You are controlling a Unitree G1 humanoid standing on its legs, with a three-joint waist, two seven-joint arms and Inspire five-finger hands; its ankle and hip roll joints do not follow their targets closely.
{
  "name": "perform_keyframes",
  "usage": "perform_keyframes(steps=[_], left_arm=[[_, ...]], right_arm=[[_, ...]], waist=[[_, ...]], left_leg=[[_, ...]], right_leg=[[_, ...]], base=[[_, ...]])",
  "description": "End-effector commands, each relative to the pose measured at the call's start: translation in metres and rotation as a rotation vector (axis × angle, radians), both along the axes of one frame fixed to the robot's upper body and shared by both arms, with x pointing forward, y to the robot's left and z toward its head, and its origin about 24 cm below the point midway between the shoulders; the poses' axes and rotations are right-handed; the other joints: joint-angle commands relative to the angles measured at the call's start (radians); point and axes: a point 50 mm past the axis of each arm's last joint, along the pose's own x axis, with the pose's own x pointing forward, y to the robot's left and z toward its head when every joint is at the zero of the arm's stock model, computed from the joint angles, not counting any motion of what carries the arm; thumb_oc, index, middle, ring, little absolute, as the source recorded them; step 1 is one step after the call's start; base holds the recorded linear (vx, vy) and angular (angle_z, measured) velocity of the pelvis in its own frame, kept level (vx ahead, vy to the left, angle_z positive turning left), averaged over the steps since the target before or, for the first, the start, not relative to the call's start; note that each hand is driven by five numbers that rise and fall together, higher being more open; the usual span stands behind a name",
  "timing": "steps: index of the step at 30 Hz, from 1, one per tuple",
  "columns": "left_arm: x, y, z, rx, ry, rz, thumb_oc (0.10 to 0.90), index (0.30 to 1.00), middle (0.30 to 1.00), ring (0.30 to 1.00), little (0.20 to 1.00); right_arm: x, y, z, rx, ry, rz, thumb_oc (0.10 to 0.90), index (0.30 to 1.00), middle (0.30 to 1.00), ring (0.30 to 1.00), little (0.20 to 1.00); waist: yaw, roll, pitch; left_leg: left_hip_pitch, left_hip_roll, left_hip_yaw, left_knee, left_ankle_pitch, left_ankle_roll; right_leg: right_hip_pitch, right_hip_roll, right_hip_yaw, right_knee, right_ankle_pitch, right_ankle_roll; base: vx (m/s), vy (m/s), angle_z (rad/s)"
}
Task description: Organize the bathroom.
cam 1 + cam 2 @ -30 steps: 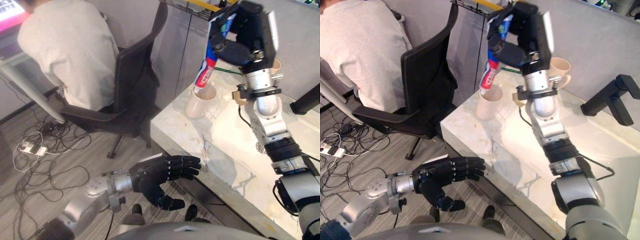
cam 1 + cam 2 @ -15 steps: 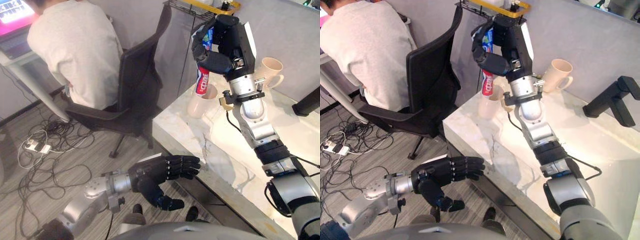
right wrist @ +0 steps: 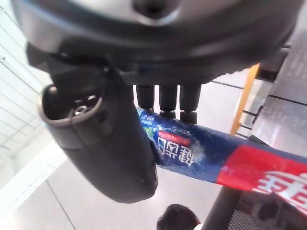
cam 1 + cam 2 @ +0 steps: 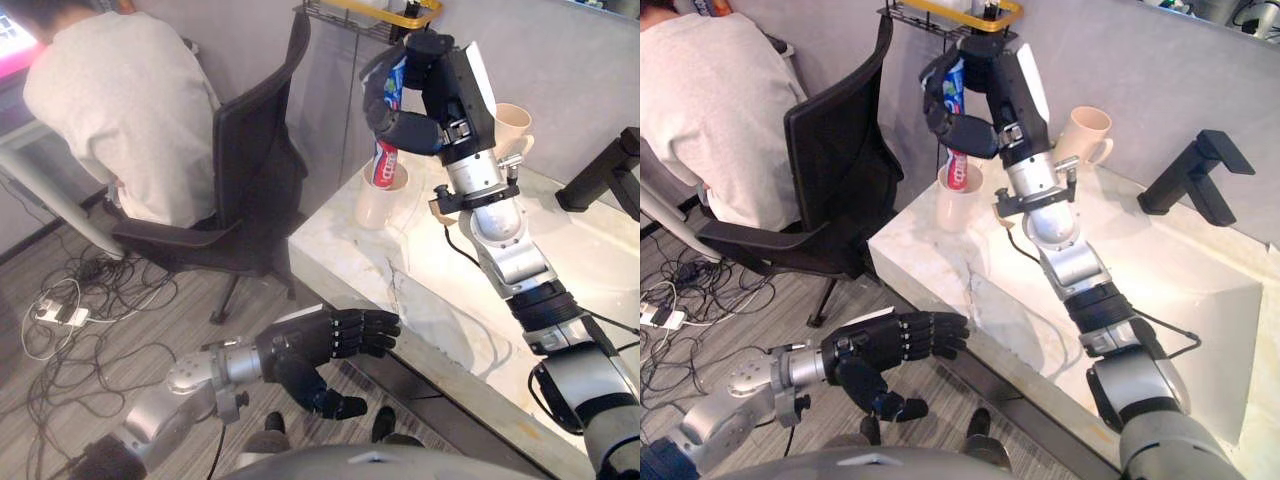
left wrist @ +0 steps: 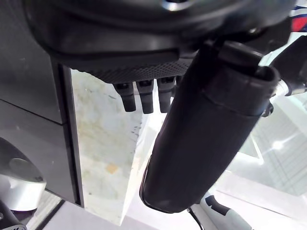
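right hand (image 4: 975,100): curled round toothpaste tube (image 4: 956,135), pinched by thumb and fingers | toothpaste tube: held upright, lower end dipped into white cup (image 4: 953,202) at counter (image 4: 970,290) corner | 2nd mug (image 4: 1085,135): beside arm | left hand (image 4: 880,352): held low beside counter front, fingers loosely bent, nothing held

Grey walls — black office chair (image 4: 262,170)
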Motion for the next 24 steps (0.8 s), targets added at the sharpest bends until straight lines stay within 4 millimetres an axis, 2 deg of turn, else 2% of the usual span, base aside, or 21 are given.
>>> perform_keyframes(steps=[1, 7, 18, 24], left_arm=[[0.018, -0.024, 0.036, -0.166, -0.138, -0.089, 0.800, 0.900, 0.900, 0.900, 0.900], [0.023, -0.024, 0.038, -0.162, -0.123, -0.080, 0.800, 0.900, 0.900, 0.900, 0.900], [0.025, -0.022, 0.035, -0.148, -0.102, -0.081, 0.800, 0.900, 0.900, 0.900, 0.900], [0.025, -0.021, 0.035, -0.151, -0.093, -0.075, 0.800, 0.900, 0.900, 0.900, 0.900]], right_arm=[[-0.018, 0.012, 0.078, 0.093, -0.308, 0.075, 0.400, 0.300, 0.300, 0.300, 0.300], [-0.016, 0.018, 0.082, 0.090, -0.320, 0.055, 0.400, 0.300, 0.300, 0.300, 0.300], [-0.007, 0.012, 0.078, 0.038, -0.317, -0.010, 0.400, 0.300, 0.300, 0.300, 0.300], [-0.005, 0.008, 0.079, 0.032, -0.328, -0.036, 0.400, 0.300, 0.300, 0.300, 0.300]], waist=[[0.013, 0.048, -0.094], [0.017, 0.051, -0.103], [0.031, 0.053, -0.099], [0.026, 0.056, -0.095]], left_leg=[[0.007, 0.064, -0.037, 0.020, -0.041, -0.034], [0.004, 0.067, -0.047, 0.017, -0.035, -0.038], [-0.008, 0.070, -0.055, 0.015, -0.024, -0.044], [-0.004, 0.075, -0.041, 0.022, -0.024, -0.045]], right_leg=[[0.096, -0.020, 0.011, 0.081, -0.213, 0.136], [0.095, -0.014, 0.010, 0.079, -0.213, 0.130], [0.100, -0.016, -0.019, 0.080, -0.215, 0.123], [0.097, -0.014, -0.016, 0.084, -0.217, 0.119]], base=[[0.00, 0.000, 0.00], [0.00, 0.000, 0.00], [0.02, -0.023, 0.00], [0.04, -0.021, 0.00]])
